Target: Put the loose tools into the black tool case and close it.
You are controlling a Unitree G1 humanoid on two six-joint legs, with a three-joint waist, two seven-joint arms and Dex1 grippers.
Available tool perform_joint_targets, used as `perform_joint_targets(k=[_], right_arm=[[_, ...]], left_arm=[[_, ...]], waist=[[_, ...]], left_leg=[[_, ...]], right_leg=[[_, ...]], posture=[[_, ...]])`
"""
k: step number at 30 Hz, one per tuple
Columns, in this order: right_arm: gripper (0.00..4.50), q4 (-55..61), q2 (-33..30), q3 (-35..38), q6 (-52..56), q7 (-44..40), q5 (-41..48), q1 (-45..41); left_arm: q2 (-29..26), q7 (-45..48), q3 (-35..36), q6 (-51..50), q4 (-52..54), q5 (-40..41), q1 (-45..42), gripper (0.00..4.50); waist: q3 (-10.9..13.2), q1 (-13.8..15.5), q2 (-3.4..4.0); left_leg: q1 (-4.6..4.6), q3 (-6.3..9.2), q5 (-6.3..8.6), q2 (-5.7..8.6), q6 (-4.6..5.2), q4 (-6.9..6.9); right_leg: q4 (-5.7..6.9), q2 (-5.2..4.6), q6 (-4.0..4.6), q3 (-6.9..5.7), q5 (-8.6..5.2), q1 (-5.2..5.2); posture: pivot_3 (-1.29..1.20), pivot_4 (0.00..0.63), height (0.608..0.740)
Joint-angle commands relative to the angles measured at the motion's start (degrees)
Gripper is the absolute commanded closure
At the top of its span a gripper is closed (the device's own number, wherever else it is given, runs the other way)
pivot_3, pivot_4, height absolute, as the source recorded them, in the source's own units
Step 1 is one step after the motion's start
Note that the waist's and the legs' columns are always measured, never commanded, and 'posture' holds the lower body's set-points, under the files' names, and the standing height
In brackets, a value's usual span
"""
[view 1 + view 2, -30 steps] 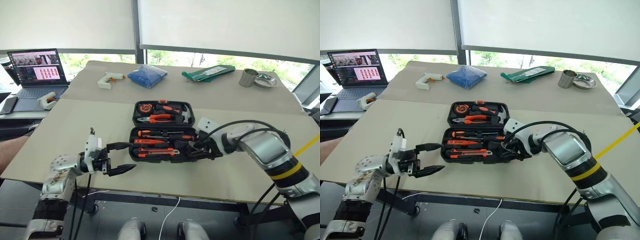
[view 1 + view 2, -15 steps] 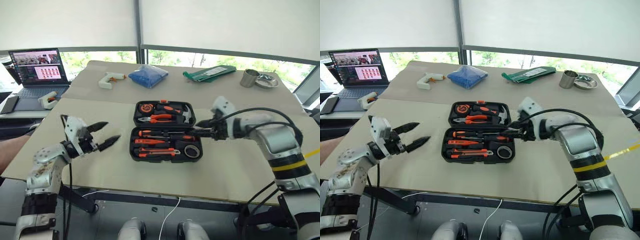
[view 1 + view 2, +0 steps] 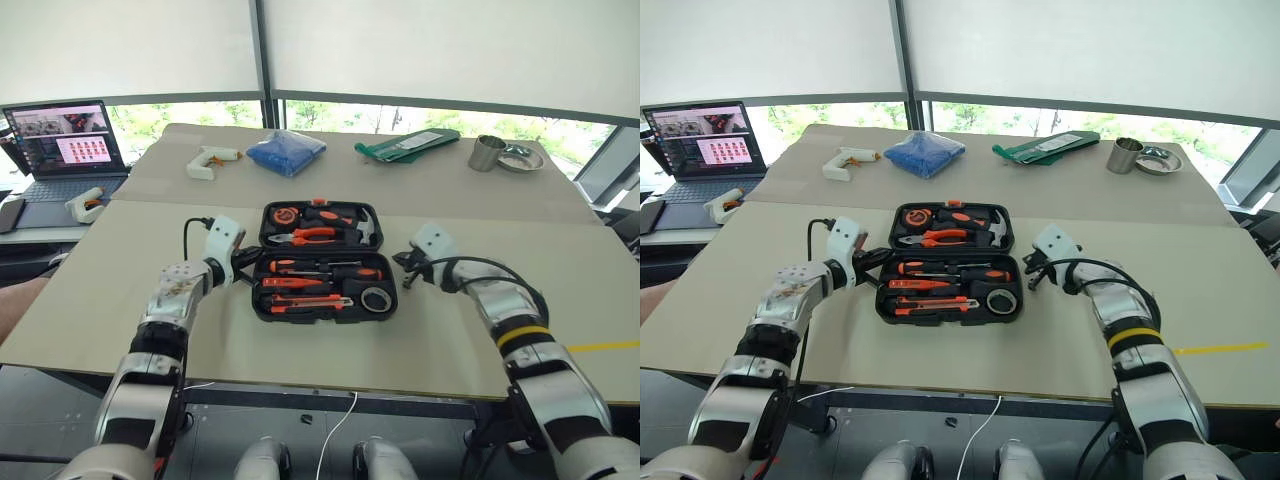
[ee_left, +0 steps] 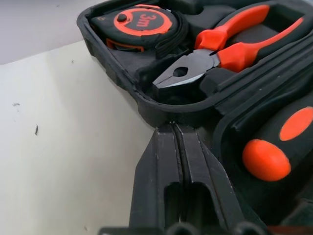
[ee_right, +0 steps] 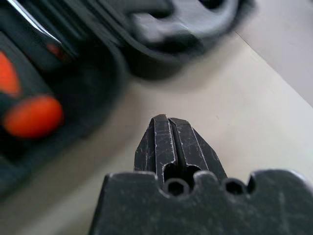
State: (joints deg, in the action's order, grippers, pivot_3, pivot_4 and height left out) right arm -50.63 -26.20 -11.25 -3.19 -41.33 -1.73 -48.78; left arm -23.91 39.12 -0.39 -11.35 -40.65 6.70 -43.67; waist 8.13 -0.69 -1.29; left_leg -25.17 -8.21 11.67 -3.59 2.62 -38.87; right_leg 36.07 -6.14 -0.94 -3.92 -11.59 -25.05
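Head views: the black tool case (image 3: 323, 262) lies open in the middle of the table (image 3: 120, 290), with the loose tools (image 3: 318, 287) in its near half. A sec ago the left gripper (image 3: 243, 268) was well off the case's left side with fingers spread; now it is at the left edge of the case, by the hinge line. The right gripper (image 3: 408, 270) was over the right end of the near half; now it is just beside the right edge, apart from it.

Left wrist view: fingers (image 4: 165, 161) are pressed together, holding nothing, tips touching the case rim at the hinge corner. Tape measure (image 4: 142, 22) and pliers (image 4: 220, 49) sit in the lid half, details which head views give only small.

Right wrist view: fingers (image 5: 168, 142) are pressed together too, empty, above bare table; case is blurred beyond
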Motion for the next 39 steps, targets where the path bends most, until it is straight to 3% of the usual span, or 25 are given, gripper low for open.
perform_joint_targets(k=[1, 4, 10, 20, 39], right_arm=[[4.5, -2.9, 0.7, 0.5, -3.8, -3.1, -0.5, -2.5], [4.5, -2.5, 1.1, 0.5, -4.0, -6.6, -0.1, -2.4], [4.5, 10.4, -1.6, 1.3, 2.4, -12.3, 2.0, 4.7], [4.5, 33.3, -5.8, 4.5, 17.0, -15.8, 7.1, 18.8], [4.5, 38.2, -9.8, 8.4, 19.7, -15.7, 8.1, 24.8]], left_arm=[[1.4, 1.4, -0.8, 1.3, -2.8, -0.6, -1.9, 4.47], [1.6, 5.2, -1.5, 0.1, -2.4, -0.2, -1.9, 4.47], [1.8, 14.6, -2.4, -3.2, 4.4, 2.5, 1.9, 4.47], [2.6, 15.5, -2.9, -4.6, 10.0, 1.8, 5.9, 4.47], [3.1, 14.7, -3.8, -12.0, 21.8, 3.0, 10.8, 4.47]], waist=[[0.0, 0.1, 0.0], [0.0, 0.0, 0.01], [0.0, 0.0, 0.02], [0.0, 0.4, 0.02], [0.0, 1.4, 0.01]], left_leg=[[-0.01, 0.0, -0.02, 0.03, 0.04, 0.0], [-0.01, 0.02, -0.01, 0.05, 0.06, 0.0], [-0.02, 0.05, 0.03, 0.04, 0.08, 0.09], [-0.04, 0.3, 0.26, 0.26, 0.32, 0.03], [-0.01, 0.42, 0.28, 0.36, 0.35, -0.02]], right_leg=[[0.0, -0.03, 0.0, 0.0, 0.0, 0.01], [0.0, -0.07, 0.0, 0.01, 0.0, 0.03], [0.02, -0.07, -0.01, 0.01, -0.01, 0.0], [-0.05, -0.31, -0.21, 0.02, -0.14, 0.06], [-0.04, -0.36, -0.23, 0.02, -0.14, 0.12]], posture=[[0.0, 0.15, 0.739], [0.0, 0.15, 0.739], [0.0, 0.15, 0.739], [0.0, 0.15, 0.739], [0.0, 0.15, 0.739]])
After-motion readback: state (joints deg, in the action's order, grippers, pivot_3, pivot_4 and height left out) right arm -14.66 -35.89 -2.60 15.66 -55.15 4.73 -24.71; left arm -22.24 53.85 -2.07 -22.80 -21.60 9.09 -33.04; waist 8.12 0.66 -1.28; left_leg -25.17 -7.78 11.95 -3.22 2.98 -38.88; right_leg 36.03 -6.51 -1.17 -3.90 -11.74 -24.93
